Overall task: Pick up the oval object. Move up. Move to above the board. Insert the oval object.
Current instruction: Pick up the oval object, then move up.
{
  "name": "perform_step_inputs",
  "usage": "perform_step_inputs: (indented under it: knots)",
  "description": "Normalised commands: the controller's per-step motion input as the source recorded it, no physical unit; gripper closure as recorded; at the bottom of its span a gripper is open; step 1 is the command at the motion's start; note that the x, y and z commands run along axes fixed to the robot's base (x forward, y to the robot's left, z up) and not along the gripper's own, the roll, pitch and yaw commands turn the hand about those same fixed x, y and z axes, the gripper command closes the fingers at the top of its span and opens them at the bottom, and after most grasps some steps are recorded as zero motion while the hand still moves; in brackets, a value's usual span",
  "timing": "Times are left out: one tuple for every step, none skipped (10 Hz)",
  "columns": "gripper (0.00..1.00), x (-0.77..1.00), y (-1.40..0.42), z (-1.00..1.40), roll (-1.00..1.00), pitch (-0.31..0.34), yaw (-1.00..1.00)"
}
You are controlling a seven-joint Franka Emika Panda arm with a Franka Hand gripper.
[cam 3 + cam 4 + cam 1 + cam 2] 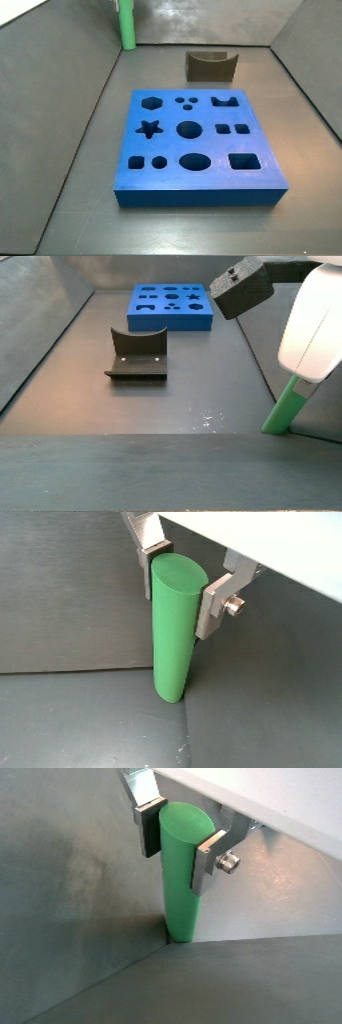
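Oval object (175,632) stood upright in the floor's far corner, well apart from the board (194,145), its top between the gripper (179,590) fingers, which flanked it closely.

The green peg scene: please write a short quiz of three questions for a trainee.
1. True or false: the oval object already sits in the board.
2. What flanks the peg's top in both wrist views? A) the gripper fingers B) the brown block
3. Fill in: the peg stands ___ on the floor.

Key: 1 false; 2 A; 3 upright
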Motion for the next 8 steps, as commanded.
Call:
perform_step_inputs:
  knots:
    - [1.0, 0.0, 0.0, 0.0, 0.0, 0.0, 0.0]
    - [1.0, 0.0, 0.0, 0.0, 0.0, 0.0, 0.0]
    - [1.0, 0.0, 0.0, 0.0, 0.0, 0.0, 0.0]
    - [1.0, 0.0, 0.0, 0.0, 0.0, 0.0, 0.0]
    - [1.0, 0.0, 0.0, 0.0, 0.0, 0.0, 0.0]
    - [1.0, 0.0, 0.0, 0.83, 0.0, 0.0, 0.0]
    - [1.0, -0.04, -0.02, 0.82, -0.01, 0.013, -0.03]
    - [1.0, -0.08, -0.03, 0.73, 0.0, 0.029, -0.03]
